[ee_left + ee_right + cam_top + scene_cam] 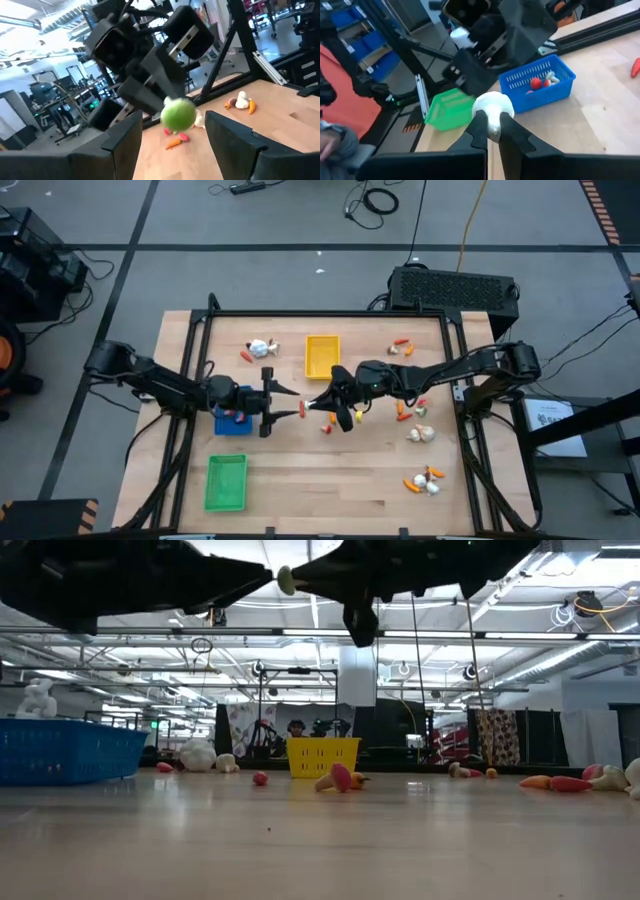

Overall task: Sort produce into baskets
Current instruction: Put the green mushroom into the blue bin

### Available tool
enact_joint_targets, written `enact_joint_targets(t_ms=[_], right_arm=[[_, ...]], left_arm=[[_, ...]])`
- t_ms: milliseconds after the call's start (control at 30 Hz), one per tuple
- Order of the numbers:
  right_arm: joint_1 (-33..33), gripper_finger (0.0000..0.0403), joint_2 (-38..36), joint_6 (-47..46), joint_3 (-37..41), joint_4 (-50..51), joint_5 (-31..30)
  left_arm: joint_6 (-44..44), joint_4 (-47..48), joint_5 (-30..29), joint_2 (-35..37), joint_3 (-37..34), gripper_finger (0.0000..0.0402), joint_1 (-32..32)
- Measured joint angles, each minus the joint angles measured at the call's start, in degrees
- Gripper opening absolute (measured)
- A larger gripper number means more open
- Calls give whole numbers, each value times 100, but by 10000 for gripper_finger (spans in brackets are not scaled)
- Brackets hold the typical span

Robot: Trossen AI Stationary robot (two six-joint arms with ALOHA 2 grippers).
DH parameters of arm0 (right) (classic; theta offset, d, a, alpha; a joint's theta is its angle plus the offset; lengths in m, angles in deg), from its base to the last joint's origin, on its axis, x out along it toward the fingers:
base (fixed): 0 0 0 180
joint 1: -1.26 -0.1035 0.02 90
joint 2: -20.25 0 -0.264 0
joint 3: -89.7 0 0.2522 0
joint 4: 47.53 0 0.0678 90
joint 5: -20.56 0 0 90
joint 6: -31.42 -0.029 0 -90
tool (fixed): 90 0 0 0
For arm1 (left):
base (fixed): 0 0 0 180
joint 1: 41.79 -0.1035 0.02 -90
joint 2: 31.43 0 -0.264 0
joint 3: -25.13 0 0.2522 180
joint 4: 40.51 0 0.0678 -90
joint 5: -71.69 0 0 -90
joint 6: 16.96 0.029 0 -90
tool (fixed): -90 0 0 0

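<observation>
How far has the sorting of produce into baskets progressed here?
Done: a few pieces lie in the blue basket. In hand: the right gripper grips a pale bulb, facing the open left gripper mid-table. Left: the yellow basket and green basket look empty; loose pieces dot the table.

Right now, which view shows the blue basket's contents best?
The right wrist view: the blue basket shows red and whitish pieces inside. High view: the left arm partly covers it; the low view shows only its wall; the left wrist view misses it.

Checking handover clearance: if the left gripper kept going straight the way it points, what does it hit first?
Likely the round piece pinched by the right gripper, dead ahead of the open left gripper; the gap's depth is unclear.
</observation>
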Motion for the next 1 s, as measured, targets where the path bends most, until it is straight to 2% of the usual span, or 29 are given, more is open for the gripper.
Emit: enact_joint_targets(t_ms=[167, 300, 400, 500, 1000], right_arm=[[6, 13, 132, -5, 0, -99, -13], [4, 13, 149, -5, 2, -121, -2], [2, 13, 149, -5, 1, -233, 4], [4, 13, 145, -5, -4, -252, 6], [4, 28, 145, -5, -4, -217, 18]], left_arm=[[42, 14, 41, -345, 264, 224, 107], [392, -10, 44, -595, 348, 224, 155], [469, -16, -217, -749, 450, 224, 162], [448, 53, -415, -765, 525, 224, 158], [446, 150, -331, -762, 538, 224, 162]])
